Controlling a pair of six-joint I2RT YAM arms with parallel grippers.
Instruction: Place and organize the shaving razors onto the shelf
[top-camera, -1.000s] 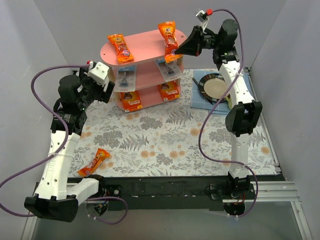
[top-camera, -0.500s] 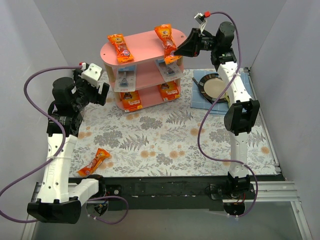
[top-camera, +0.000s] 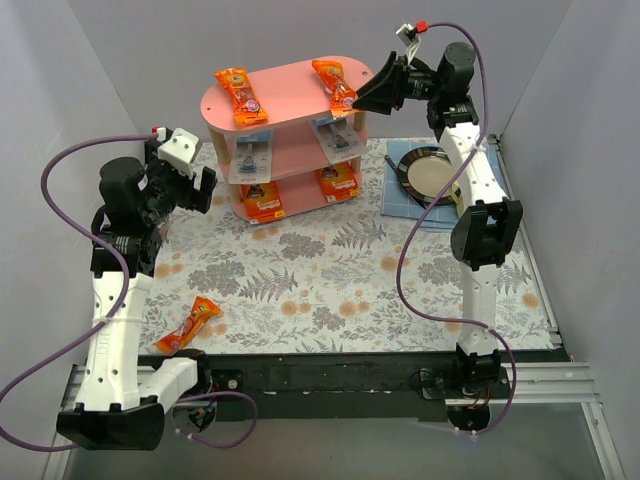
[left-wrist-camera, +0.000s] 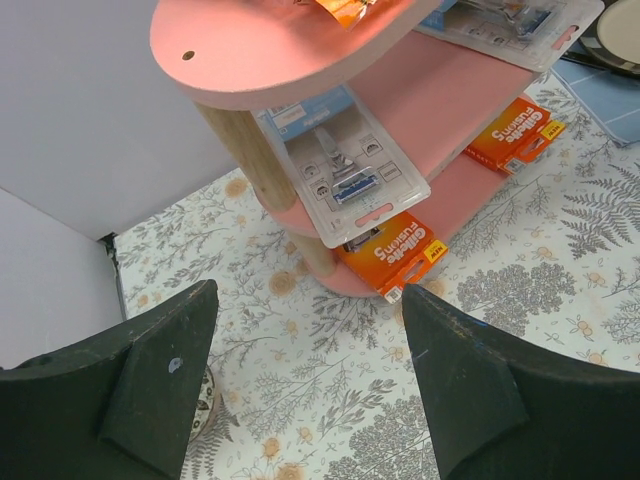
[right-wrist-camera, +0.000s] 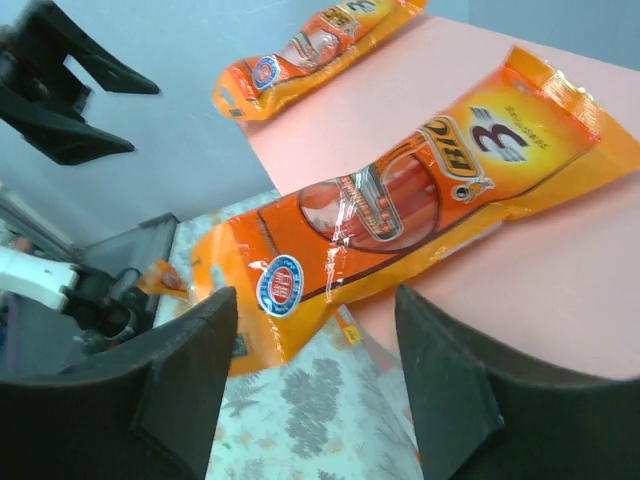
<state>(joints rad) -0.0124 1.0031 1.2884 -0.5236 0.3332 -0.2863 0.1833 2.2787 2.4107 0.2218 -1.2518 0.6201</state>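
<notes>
Orange bag (right-wrist-camera: 400, 210) atop the pink shelf (top-camera: 290, 88), right end.
The right fingers (right-wrist-camera: 450, 400) hang apart beside it; the left fingers (left-wrist-camera: 160, 380), apart, left of the shelf.

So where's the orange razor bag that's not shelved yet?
In the overhead view, the loose orange bag lies on the floral tablecloth, near left, beside the left arm.

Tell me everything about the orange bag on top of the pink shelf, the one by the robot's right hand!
That orange bag is shiny, crinkly plastic with a big 3, a round blue-and-red badge and a clear window showing razors. It lies flat on the shelf's pink top board, with one end poking over the edge. The open right gripper sits right by that end.
</notes>
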